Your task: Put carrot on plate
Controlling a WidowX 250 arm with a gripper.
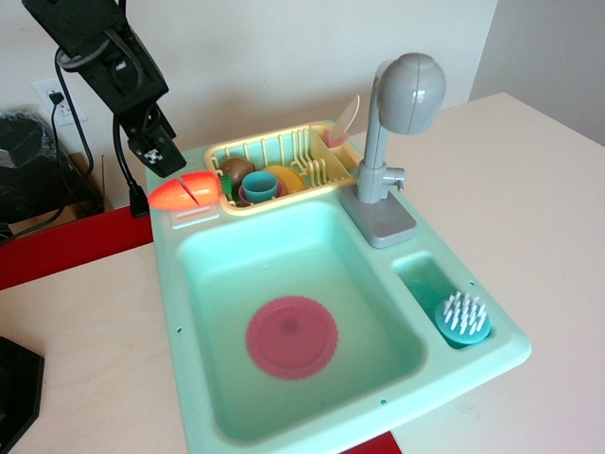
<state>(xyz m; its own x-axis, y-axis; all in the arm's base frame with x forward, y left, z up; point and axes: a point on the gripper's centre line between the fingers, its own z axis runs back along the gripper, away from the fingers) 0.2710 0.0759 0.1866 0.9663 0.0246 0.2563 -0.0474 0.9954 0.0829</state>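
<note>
While the carrot (186, 191) is lying on the sink's (189, 378) back-left ledge, beside the rack (284, 144) holding a teal cup (259, 185) and yellow dish (288, 177), I'm seeing the gripper (163, 157) just above it; whether its jaws are parted, I cannot tell. I'm worrying a glancing grasp rolls it off, missing the plate (291, 338) in the basin.

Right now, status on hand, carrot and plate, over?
Hand above the short orange plastic carrot, grip unclear. Carrot on sink's back-left rim. Round pink scalloped plate in the mint basin, bare. Path looks clear.
</note>
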